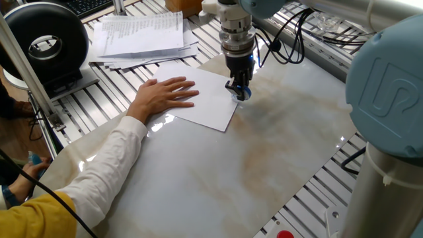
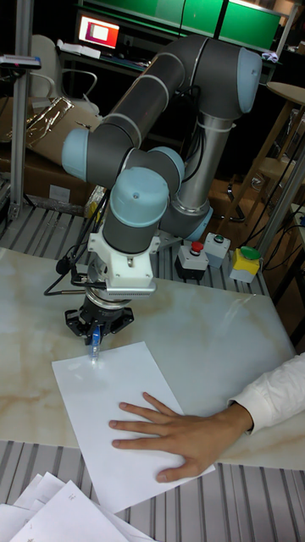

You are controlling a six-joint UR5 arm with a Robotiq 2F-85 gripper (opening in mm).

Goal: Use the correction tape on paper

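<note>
The white paper (image 1: 210,99) (image 2: 102,415) lies flat on the marble table top, and a person's hand (image 1: 162,96) (image 2: 174,430) presses it down. My gripper (image 1: 239,90) (image 2: 94,343) points straight down over the sheet's far right edge. It is shut on the correction tape (image 1: 242,92) (image 2: 94,345), a small blue and clear piece whose tip touches the paper close to that edge. The fingers hide most of the dispenser.
A stack of printed papers (image 1: 142,36) lies behind the sheet on the slatted frame. A black round device (image 1: 45,41) stands at the far left. The person's white-sleeved arm (image 1: 106,165) crosses the table's left front. Button boxes (image 2: 216,254) sit in front of the marble slab (image 1: 264,152).
</note>
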